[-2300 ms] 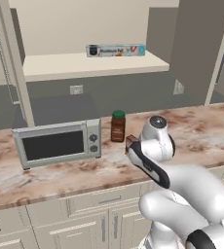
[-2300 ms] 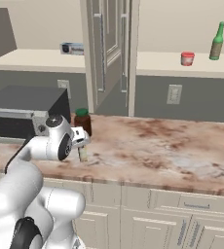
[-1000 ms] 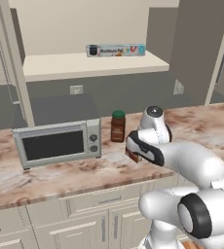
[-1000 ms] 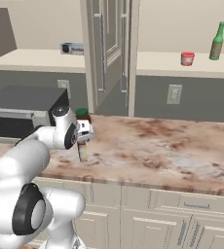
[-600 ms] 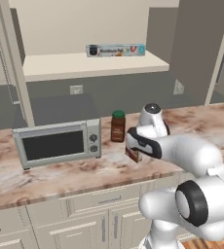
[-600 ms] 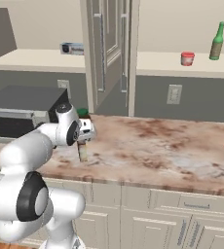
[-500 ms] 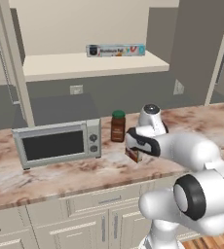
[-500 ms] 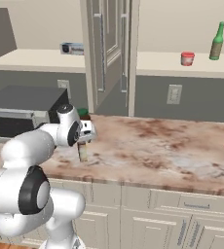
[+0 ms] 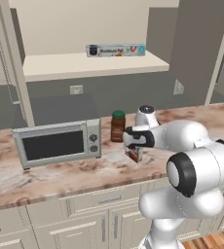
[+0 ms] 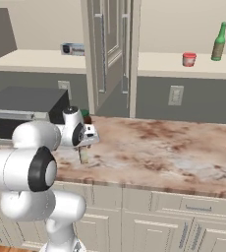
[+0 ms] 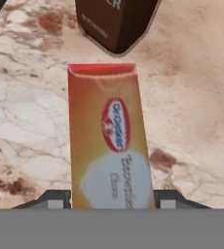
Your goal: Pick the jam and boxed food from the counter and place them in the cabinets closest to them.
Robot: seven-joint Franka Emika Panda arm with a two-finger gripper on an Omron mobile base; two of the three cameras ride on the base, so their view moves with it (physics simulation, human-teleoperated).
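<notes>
Two finger tips (image 11: pixel 55 198) are seen flanking the boxed food (image 11: pixel 109 141), which stands upright on the counter (image 11: pixel 192 97) just in front of a brown jar (image 11: pixel 115 22). The gripper (image 9: pixel 133 147) is spread to about carton width; whether contact is made cannot be told. The carton is judged light, thin-walled and crushable, best pinched gently across its narrow sides at mid-height.

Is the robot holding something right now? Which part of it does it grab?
It cannot be told for sure: the gripper straddles the boxed food at its near end, one fingertip either side.
</notes>
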